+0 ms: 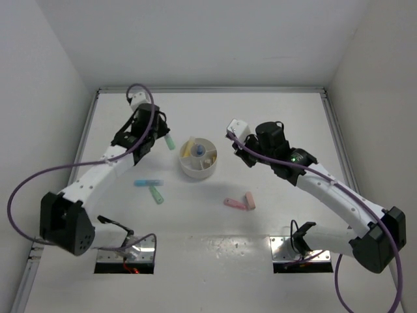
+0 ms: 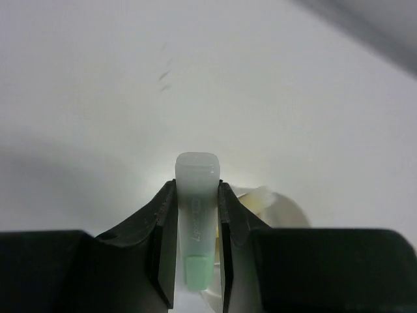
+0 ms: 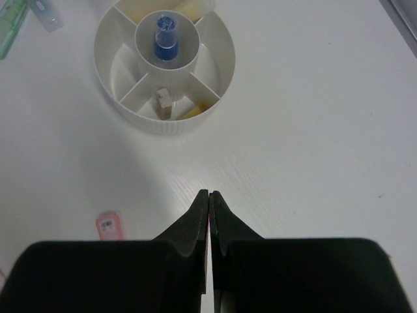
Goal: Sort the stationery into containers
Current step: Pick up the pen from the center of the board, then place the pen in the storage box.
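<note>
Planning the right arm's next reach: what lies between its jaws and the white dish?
Nothing: in the right wrist view the table between the right gripper and the dish is bare; a pink piece lies off to the side.

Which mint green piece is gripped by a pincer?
The green piece in the left pincer, beside the dish; the other green piece lies free next to the blue bar.

A mint-green bar (image 2: 195,222) is seen; a white ribbed dish (image 3: 163,124), with a blue piece (image 3: 165,40); pink bars (image 1: 236,203) at its five o'clock.
</note>
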You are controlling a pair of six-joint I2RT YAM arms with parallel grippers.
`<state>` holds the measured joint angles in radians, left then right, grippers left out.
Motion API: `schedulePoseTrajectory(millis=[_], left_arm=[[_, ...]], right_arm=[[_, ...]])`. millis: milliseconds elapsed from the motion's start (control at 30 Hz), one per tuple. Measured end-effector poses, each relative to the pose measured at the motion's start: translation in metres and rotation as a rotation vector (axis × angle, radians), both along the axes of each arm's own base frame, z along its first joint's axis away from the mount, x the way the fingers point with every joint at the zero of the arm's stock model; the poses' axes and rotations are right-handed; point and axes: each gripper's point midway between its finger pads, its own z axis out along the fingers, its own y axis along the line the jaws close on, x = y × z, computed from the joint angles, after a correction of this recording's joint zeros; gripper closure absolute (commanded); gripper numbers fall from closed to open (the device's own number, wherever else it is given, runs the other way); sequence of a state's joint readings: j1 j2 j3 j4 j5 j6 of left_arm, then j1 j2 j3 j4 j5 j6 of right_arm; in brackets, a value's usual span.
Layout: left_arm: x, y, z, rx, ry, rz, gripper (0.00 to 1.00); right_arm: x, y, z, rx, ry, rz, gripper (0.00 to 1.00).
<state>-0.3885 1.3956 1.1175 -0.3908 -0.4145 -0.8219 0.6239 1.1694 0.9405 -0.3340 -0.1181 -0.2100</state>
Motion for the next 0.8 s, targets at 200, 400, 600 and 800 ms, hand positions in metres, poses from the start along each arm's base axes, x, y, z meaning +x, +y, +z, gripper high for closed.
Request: schedulePoseTrajectory(millis=[200,400,600,800], left_arm=[[0.019,-0.005,0.060,0.021,-0.297,-0.204,1.00],[0.036,-0.041,0.034,0.081,-0.319,-0.460,1.00],[0.031,-0.059,0.030,0.085,-0.401,-0.587,1.00],[0.032,-0.071,0.043,0.072,-0.493,-0.647,1.00]], right_arm=[[0.000,0.001,-0.003,-0.004,0.008,0.002,1.00],[0.000,0.001,-0.007,-0.009,0.018,0.005,1.00],[0.000,0.001,-0.012,-0.020,0.029,0.007,1.00],[-0.001,0.001,-0.014,-0.022,0.033,0.010,1.00]])
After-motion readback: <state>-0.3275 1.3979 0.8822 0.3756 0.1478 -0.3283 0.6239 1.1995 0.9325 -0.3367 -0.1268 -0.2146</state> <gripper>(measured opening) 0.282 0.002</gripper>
